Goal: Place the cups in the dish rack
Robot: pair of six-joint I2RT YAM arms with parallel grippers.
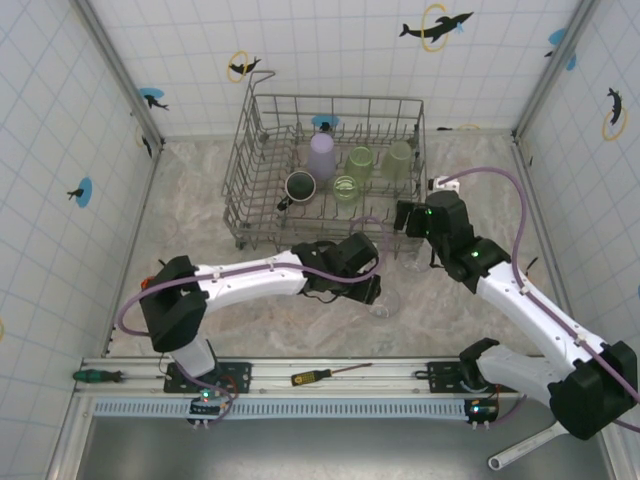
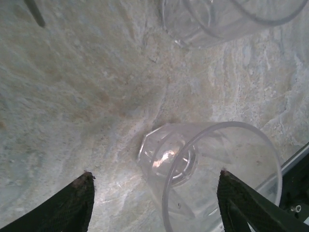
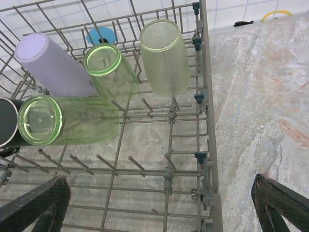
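A clear glass [image 2: 207,174] stands upright on the table [image 1: 470,160], just in front of the dish rack [image 1: 330,98], between the spread fingers of the left gripper [image 2: 155,173].

The table is beige veined stone, boxed in by white tiled walls [image 1: 330,40] with dolphin stickers [image 1: 436,26]. The finger on the left of the wrist view stands clear of the glass; whether the other touches its rim is hard to tell. A second clear glass [image 2: 217,19] is cut off at the top of that view, and from above both are faint. The right gripper [image 3: 159,178] hangs wide apart with nothing in it, over the rack's near right corner. The rack is grey wire with upright tines. Leaning inside it are three green cups [image 3: 111,70], a lavender cup [image 3: 53,65] and a black mug [image 3: 6,121], the mug cut off at the frame edge.
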